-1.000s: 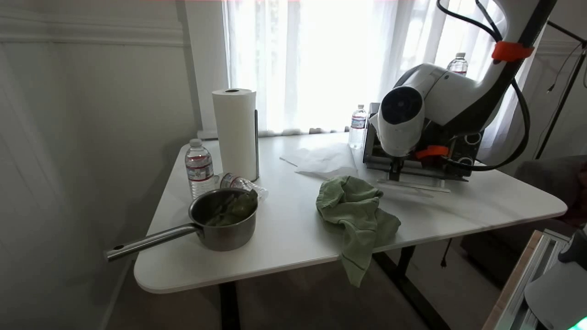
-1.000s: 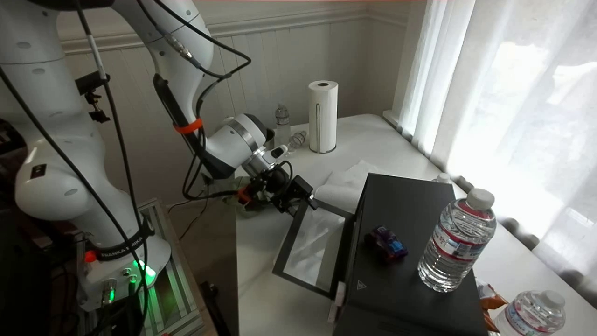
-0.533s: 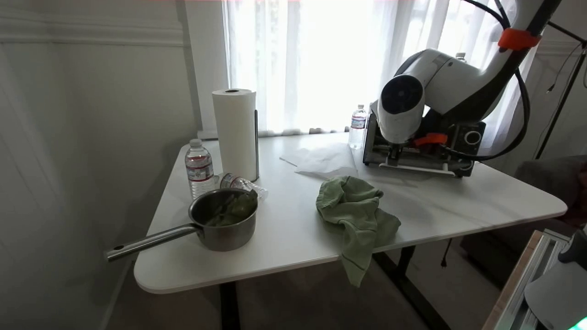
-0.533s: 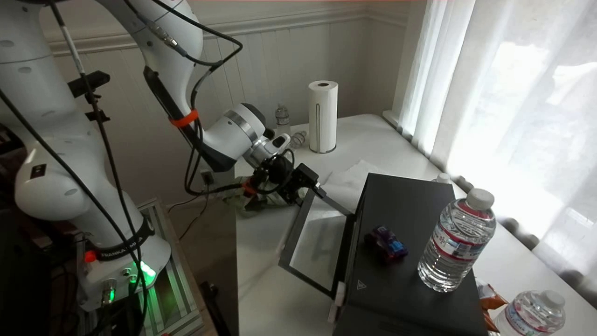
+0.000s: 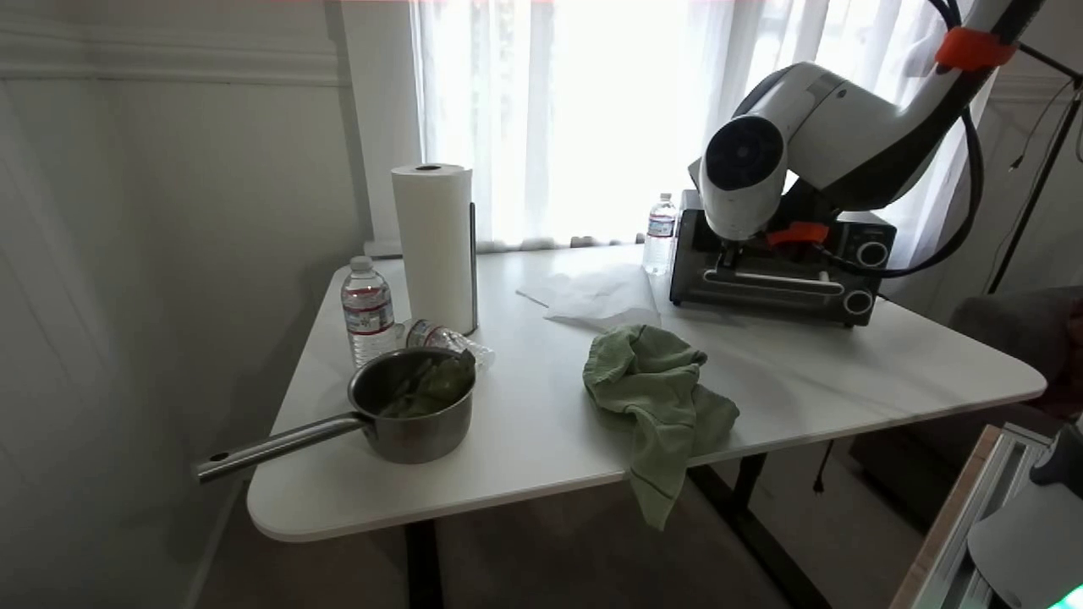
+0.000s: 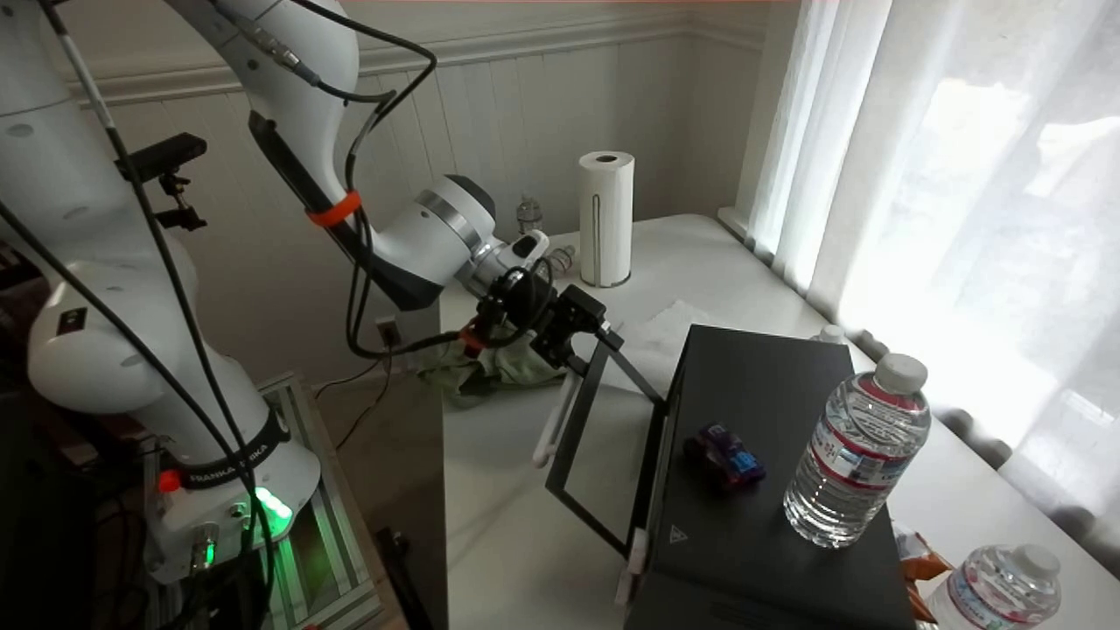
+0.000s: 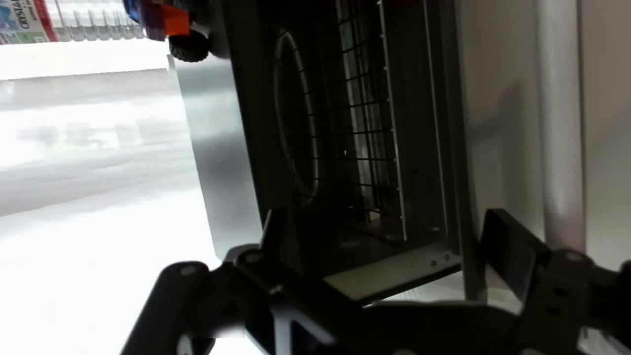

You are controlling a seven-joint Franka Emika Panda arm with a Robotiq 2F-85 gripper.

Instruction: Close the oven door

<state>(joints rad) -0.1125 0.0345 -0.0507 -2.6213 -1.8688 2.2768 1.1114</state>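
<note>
My end effector [image 7: 387, 231] is spread wide, its fingers [image 7: 512, 249] at the lower left and lower right of the wrist view, with an edge of the oven door [image 6: 610, 455] between them, closer to the right-hand one; whether I touch it is hard to say in the dark. The door stands partly open below centre of an exterior view, slanting out from the oven [image 6: 761, 376], its handle [image 5: 774, 282] facing out. A toy car [image 6: 724, 455] and a water bottle [image 6: 862, 455] sit on the oven's top. On the desk [image 5: 541, 423], in an exterior view, a green cloth [image 5: 660, 381] lies lower right of centre and a saucepan [image 5: 423, 436] lower left.
</note>
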